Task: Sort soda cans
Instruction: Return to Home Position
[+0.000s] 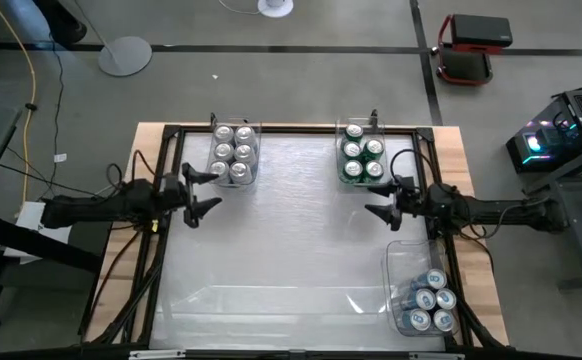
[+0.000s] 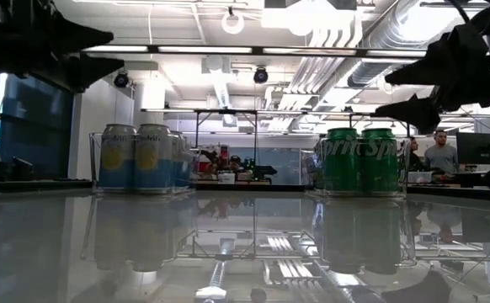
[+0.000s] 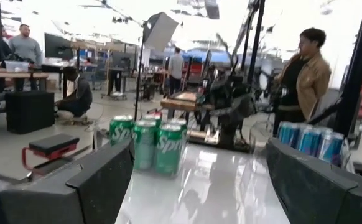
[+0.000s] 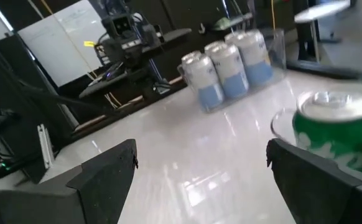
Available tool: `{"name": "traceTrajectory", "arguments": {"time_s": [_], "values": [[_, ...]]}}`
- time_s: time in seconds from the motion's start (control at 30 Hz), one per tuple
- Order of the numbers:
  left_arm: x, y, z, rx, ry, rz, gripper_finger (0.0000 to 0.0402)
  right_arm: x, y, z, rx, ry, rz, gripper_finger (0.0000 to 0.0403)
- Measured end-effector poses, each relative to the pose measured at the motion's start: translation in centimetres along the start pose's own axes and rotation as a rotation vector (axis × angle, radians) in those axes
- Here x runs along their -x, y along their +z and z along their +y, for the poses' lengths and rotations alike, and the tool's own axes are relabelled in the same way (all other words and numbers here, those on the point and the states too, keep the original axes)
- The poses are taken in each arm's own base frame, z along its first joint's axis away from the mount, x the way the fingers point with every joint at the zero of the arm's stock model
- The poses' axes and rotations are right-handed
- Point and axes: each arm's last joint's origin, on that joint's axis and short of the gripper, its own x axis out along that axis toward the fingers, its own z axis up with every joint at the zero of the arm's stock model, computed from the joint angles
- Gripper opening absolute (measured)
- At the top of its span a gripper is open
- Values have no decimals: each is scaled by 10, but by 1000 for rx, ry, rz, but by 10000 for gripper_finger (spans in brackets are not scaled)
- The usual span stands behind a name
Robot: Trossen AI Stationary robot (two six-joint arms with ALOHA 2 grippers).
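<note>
Three clear bins hold the soda cans. Silver-and-blue cans stand in the far-left bin, green cans in the far-right bin, and blue cans in the near-right bin. My left gripper hovers open just on the near side of the far-left bin. My right gripper hovers open just on the near side of the green cans. In the low view both grippers hang above the table. The left wrist view shows green cans and blue cans. The right wrist view shows silver-and-blue cans and a green can.
A glossy white table top lies between the arms, framed by a black rail. The near-right bin has bare floor at its far end. People stand in the room beyond the table.
</note>
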Motion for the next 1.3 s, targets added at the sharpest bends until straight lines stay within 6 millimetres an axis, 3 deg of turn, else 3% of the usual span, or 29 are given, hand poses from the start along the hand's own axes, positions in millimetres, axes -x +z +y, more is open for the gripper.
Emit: {"name": "traceTrajectory", "arguments": {"time_s": [0.87,1.3], "values": [[3,-25,0,27,-51,209,339,1,3,12,204,163,-31,350],[2,-26,0,24,-47,220,339,2,-1,16,241,193,-4,350]]}}
